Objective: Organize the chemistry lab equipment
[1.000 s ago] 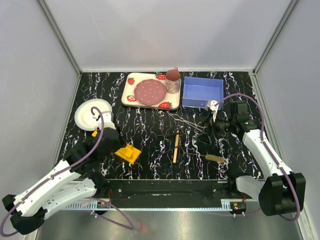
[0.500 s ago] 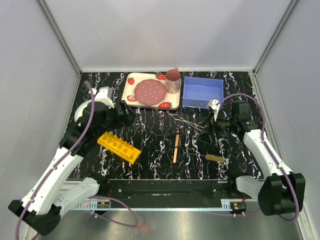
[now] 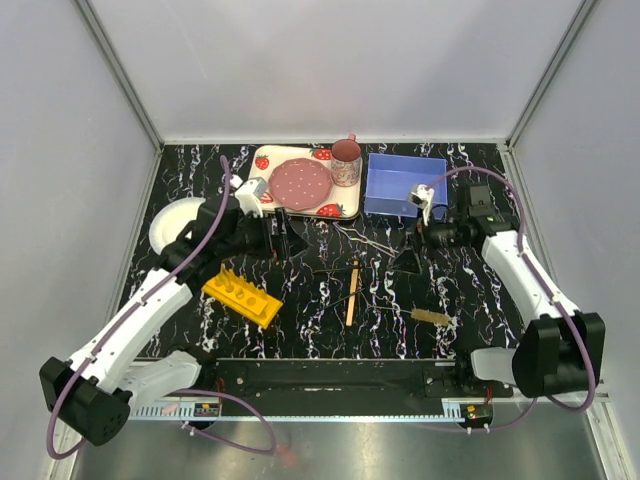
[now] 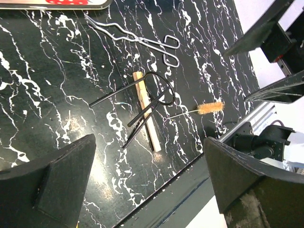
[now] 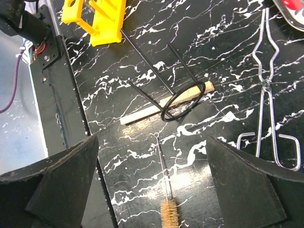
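Yellow holed rack (image 3: pixel 241 295) left, wooden stick (image 3: pixel 352 292) centre under a black wire ring (image 5: pixel 147 61), wire tongs (image 3: pixel 372 243) behind, tan-bristled brush (image 3: pixel 432 317) right

Left hand (image 3: pixel 283 238) opened, swung rightward away from yellow rack (image 3: pixel 241 296); rack now lying flat.

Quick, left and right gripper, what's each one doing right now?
Left gripper: open, holding nothing.
Right gripper: open, holding nothing.

Black wire ring (image 4: pixel 142 113) across wooden stick (image 4: pixel 153 136); brush (image 4: pixel 210 107) just beside.
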